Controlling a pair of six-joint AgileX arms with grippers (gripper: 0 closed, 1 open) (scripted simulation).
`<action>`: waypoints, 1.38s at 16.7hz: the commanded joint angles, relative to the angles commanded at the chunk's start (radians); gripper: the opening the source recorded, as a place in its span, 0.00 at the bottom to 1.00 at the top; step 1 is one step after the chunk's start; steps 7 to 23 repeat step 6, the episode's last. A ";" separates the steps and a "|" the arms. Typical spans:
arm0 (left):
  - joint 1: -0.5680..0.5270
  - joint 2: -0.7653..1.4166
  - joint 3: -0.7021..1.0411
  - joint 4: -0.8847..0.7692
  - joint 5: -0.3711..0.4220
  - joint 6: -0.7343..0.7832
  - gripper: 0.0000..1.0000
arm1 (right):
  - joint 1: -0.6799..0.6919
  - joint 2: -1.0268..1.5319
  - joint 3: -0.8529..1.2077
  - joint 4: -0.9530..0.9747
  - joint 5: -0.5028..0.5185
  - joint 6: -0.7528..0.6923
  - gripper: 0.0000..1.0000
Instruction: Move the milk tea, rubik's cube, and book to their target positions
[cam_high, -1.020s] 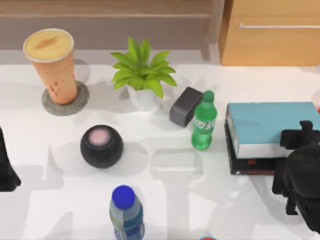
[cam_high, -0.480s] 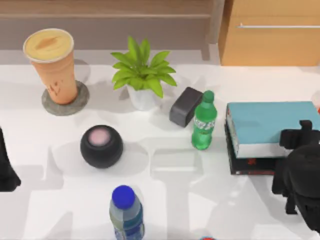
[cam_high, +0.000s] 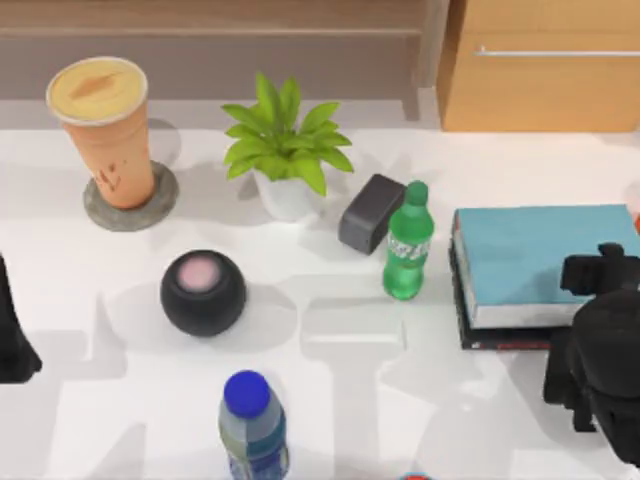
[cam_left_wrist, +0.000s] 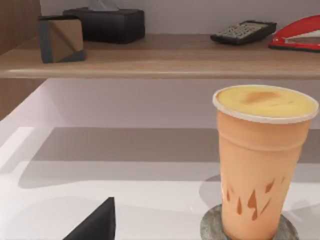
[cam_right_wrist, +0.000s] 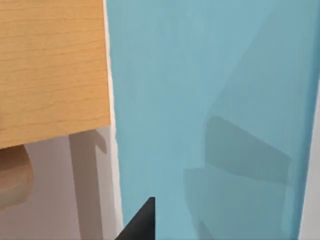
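Observation:
The milk tea, a tall orange-brown cup with a creamy top, stands upright on a grey coaster at the back left; it also appears in the left wrist view. The light-blue book lies flat on a thin black book at the right. Its blue cover is close under the right wrist camera. My right gripper hangs over the book's right end. My left arm is parked at the left edge, away from the cup. The rubik's cube is out of view.
A potted plant stands at the back middle, with a dark grey box and a green bottle beside it. A black round speaker sits left of centre and a blue-capped bottle at the front. A wooden cabinet rises behind the book.
The light-blue book's front edge has shifted slightly toward the table's front, covering more of the black book. My right arm has edged the same way. The left arm is still.

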 joint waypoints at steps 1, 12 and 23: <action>0.000 0.000 0.000 0.000 0.000 0.000 1.00 | 0.000 0.000 0.000 0.000 0.000 0.000 1.00; 0.000 0.000 0.000 0.000 0.000 0.000 1.00 | 0.000 0.000 0.000 0.000 0.000 0.000 1.00; 0.000 0.000 0.000 0.000 0.000 0.000 1.00 | 0.000 0.000 0.000 0.000 0.000 0.000 1.00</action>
